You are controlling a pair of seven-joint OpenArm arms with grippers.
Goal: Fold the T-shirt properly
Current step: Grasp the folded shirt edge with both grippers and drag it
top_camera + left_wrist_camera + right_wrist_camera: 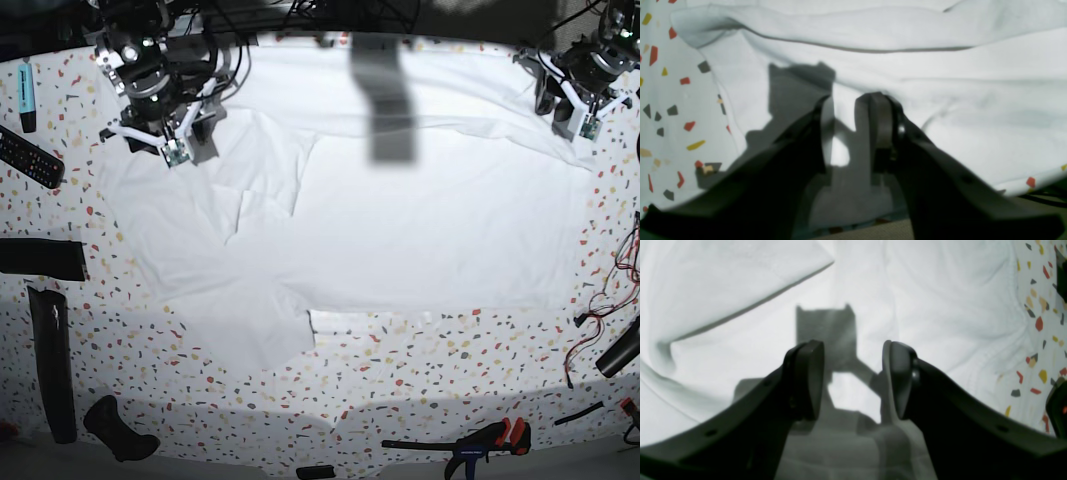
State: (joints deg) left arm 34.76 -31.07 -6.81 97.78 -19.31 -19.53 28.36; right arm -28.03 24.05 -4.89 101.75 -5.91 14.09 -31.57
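Note:
The white T-shirt lies spread wide over the speckled table, wrinkled, with one sleeve toward the front left. My right gripper is over the shirt's far left part; in the right wrist view it is open well above the white cloth, and a fold edge runs to the upper left. My left gripper is at the shirt's far right edge; in the left wrist view it is open over the cloth, near a long fold.
A black remote and a blue marker lie at the left. Black pieces lie along the left edge. A clamp lies at the front right. Cables hang at the right edge.

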